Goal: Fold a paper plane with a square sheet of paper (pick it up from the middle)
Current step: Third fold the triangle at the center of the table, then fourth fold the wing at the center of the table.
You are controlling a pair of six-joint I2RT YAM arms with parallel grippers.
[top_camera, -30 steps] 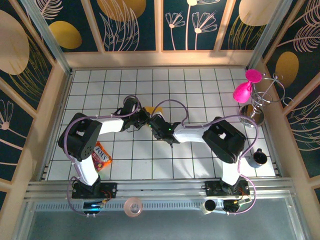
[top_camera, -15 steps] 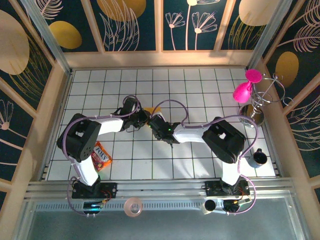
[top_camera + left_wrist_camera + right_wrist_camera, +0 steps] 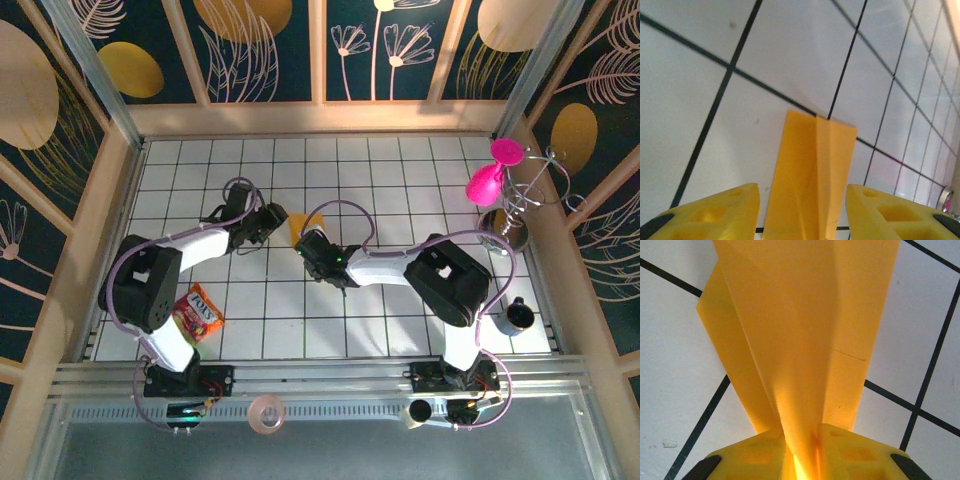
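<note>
Matt paper plane [image 3: 800, 340] (sharply creased); smooth tiled table [image 3: 790, 50].

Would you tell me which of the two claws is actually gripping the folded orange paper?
The right claw, pinching the paper plane; the left claw stands open.

A red snack packet [image 3: 198, 312] lies on the white tiled table [image 3: 400, 170], front left. At the right edge 1 pink balloon-like figure [image 3: 488, 178] sits on a wire stand [image 3: 532, 192], a dark mug [image 3: 518, 316] nearer the front. A ring [image 3: 267, 412], perhaps tape, rests on the front rail [image 3: 350, 412].
</note>
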